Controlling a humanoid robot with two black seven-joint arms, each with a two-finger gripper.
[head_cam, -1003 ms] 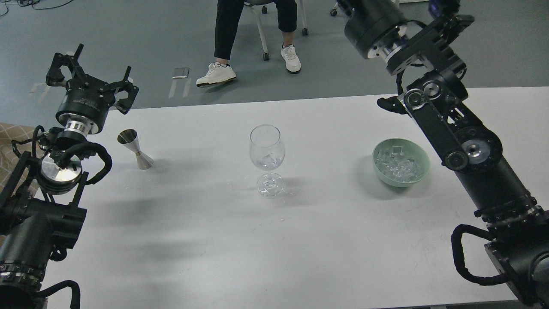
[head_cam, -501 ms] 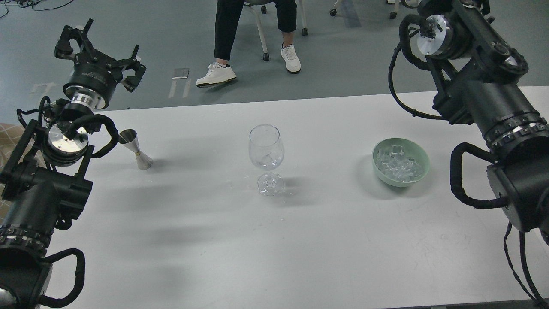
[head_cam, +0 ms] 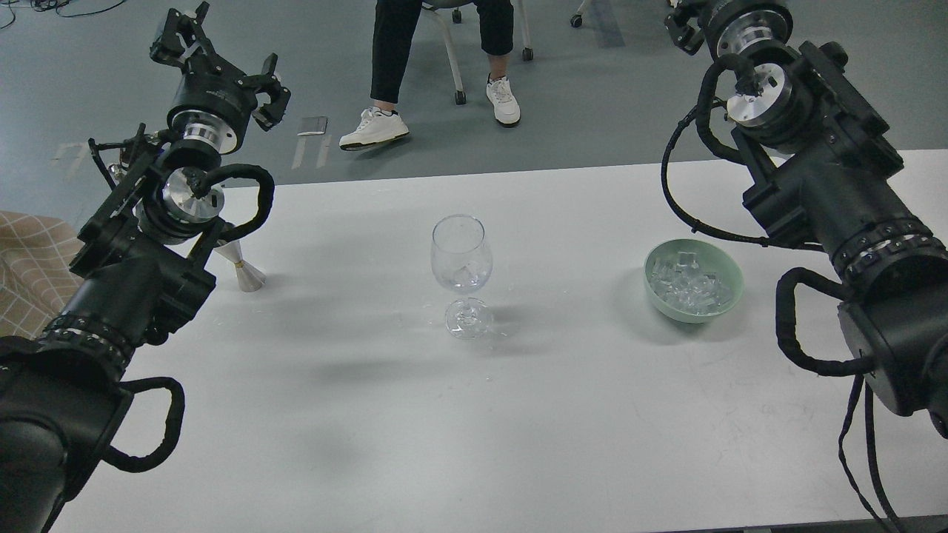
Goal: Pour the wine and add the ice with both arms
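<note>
A clear wine glass stands upright at the table's middle with an ice cube in its bowl. A pale green bowl at the right holds several clear ice cubes. A metal jigger stands at the left, partly hidden behind my left arm. My left gripper is open and empty, raised high beyond the table's far left edge. My right gripper is at the top edge, mostly cut off, far above the bowl.
The white table spans the view. A seated person's legs and white shoes are on the grey floor beyond the far edge. A beige checked cloth is at the left edge.
My left arm has swung up and to the right, now covering part of the jigger. My right arm has turned and come down a little, its gripper now at the top edge. Glass and bowl have not moved.
</note>
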